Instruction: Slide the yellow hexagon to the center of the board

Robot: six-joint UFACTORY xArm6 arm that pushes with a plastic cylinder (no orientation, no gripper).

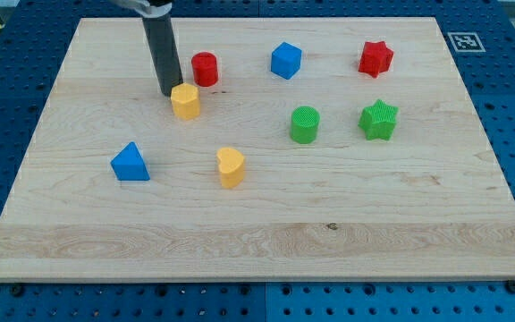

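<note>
The arm has no gripper, just a rod; my tip (172, 93) touches the yellow hexagon (185, 101) at its upper-left edge, left of the worktop (266, 241) centre. An off-centre push could spin it toward the red cylinder (205, 69).

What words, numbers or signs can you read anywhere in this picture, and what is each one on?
No readable words, numbers or brand names.
One sign only: a black-and-white square marker at the wooden board's top right corner; it is a pattern, not text.
The blocks carry no labels.
</note>
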